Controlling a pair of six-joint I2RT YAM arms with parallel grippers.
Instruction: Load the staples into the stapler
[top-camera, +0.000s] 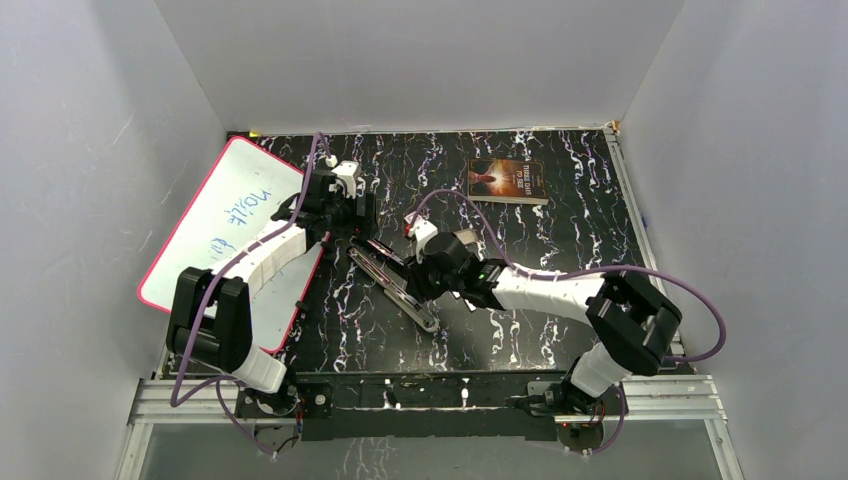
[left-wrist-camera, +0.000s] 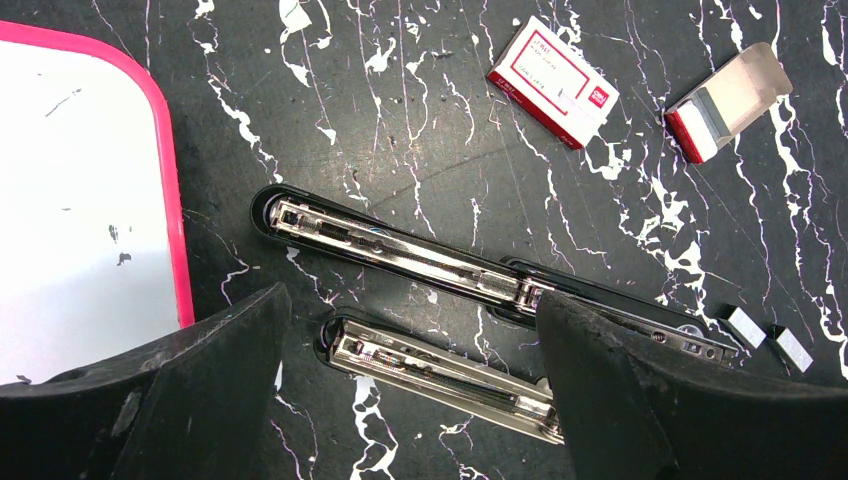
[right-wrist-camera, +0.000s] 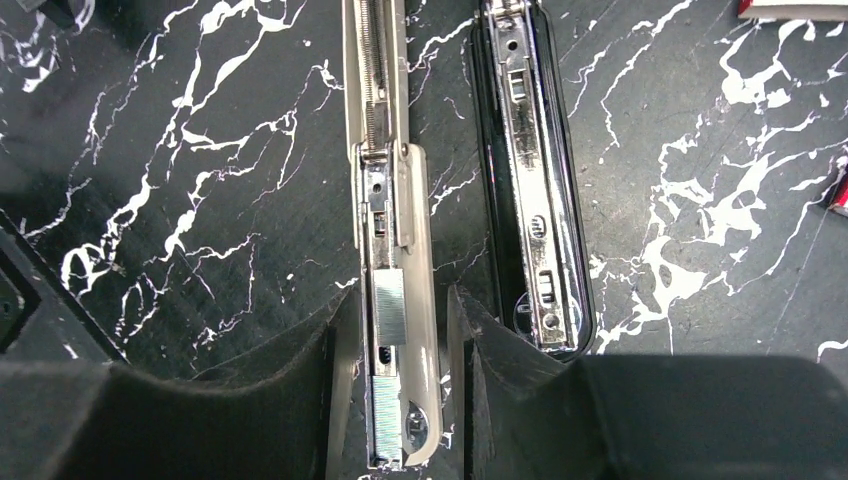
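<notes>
Two staplers lie opened flat on the black marble table. One black and one beige, they (right-wrist-camera: 400, 200) lie side by side, each with its own silver magazine rail. Two short strips of staples (right-wrist-camera: 388, 306) (right-wrist-camera: 386, 420) sit in the beige stapler's rail. My right gripper (right-wrist-camera: 398, 300) is open and straddles the rail's end, with a thin gap at its right finger (right-wrist-camera: 470, 340). My left gripper (left-wrist-camera: 412, 310) hangs wide open above the staplers' other ends (left-wrist-camera: 400, 245) and touches nothing. Two loose staple strips (left-wrist-camera: 745, 326) (left-wrist-camera: 793, 347) lie on the table near the staplers.
A closed red-and-white staple box (left-wrist-camera: 552, 82) and an opened one (left-wrist-camera: 728, 100) lie beyond the staplers. A pink-rimmed whiteboard (top-camera: 225, 225) leans at the left. A small book (top-camera: 507, 181) lies at the back. Grey walls close in three sides.
</notes>
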